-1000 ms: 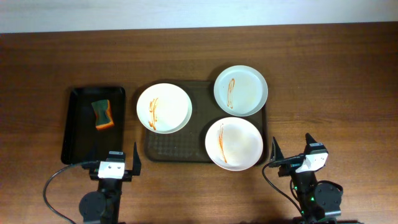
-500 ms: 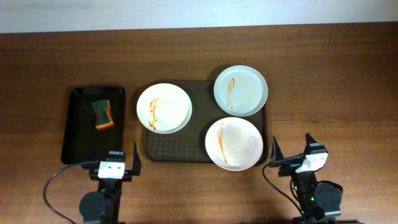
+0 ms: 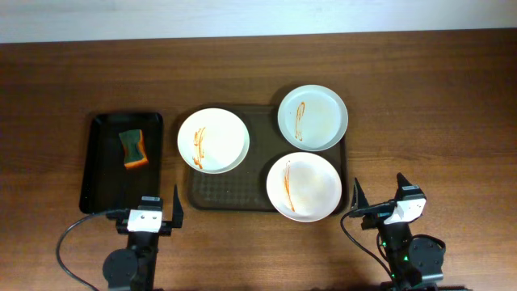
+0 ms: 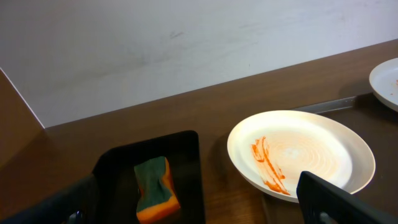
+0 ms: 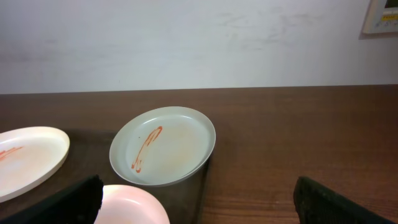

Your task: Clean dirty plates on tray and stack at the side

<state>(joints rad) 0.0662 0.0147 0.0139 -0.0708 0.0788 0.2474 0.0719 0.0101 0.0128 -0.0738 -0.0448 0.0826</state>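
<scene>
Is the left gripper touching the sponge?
Apart. The overhead view shows the left gripper, open, with bare black tray floor between it and the sponge.

Below the tray (image 3: pixel 230 190), off its left corner, the left arm (image 3: pixel 129 263) is black with a round joint, a white block (image 3: pixel 146 217) marked with small dark dots, and a thin black cable (image 3: pixel 81 220) looping outward. The left gripper (image 3: pixel 149 204) has flat, pointed black fingers (image 3: pixel 176 207). Off the tray's right corner, the right arm (image 3: pixel 416 257) and right gripper (image 3: pixel 378 194) match, plus a small green light (image 3: pixel 396 259).
</scene>
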